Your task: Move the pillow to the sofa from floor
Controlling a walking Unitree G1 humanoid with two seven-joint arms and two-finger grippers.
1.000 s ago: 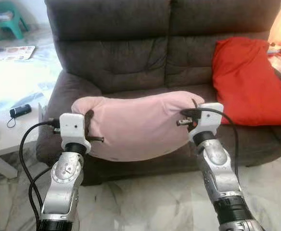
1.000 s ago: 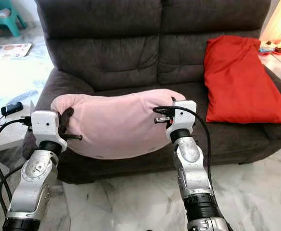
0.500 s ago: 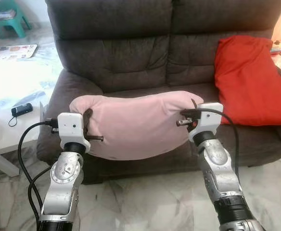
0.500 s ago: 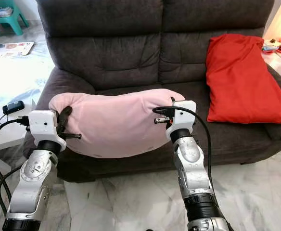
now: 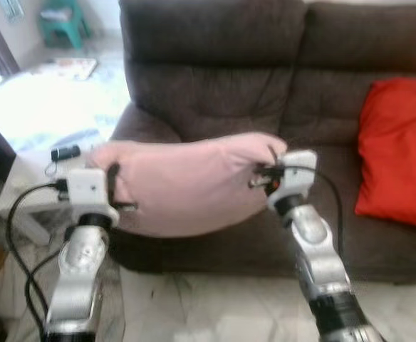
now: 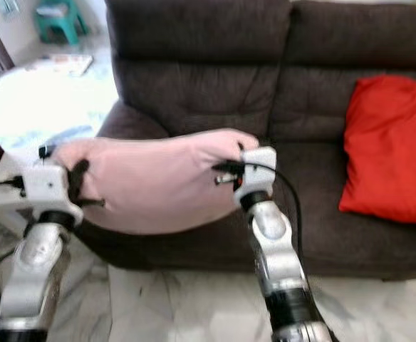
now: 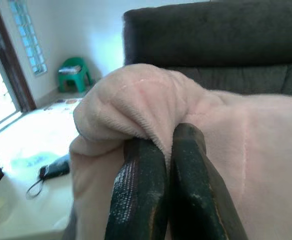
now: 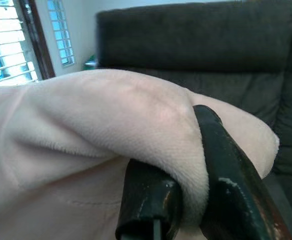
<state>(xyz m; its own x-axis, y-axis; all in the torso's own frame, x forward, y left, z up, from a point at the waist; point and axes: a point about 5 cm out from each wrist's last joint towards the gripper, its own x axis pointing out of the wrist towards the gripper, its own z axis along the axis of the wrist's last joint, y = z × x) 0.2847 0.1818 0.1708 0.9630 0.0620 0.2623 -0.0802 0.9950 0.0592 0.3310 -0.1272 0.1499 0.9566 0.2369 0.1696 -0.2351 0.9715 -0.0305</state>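
Pink pillow (image 5: 186, 182) held crosswise, facing sofa (image 5: 215, 78).

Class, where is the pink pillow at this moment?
In the left eye view the pink pillow hangs between the left gripper and right gripper, each pinching one end, before the dark sofa's left seat, left of the red cushion.

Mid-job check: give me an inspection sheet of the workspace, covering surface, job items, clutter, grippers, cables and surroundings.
Surface: dark brown sofa, left seat bare.
Job's things: pink pillow held in the air in front of the sofa seat, off the floor.
Clutter: red pillow on the right seat; small black device on the white table.
Grippers: left gripper pinches the pillow's left end; right gripper pinches its right end.
Cables: black cables loop from both wrists.
Surroundings: green stool, marble floor.
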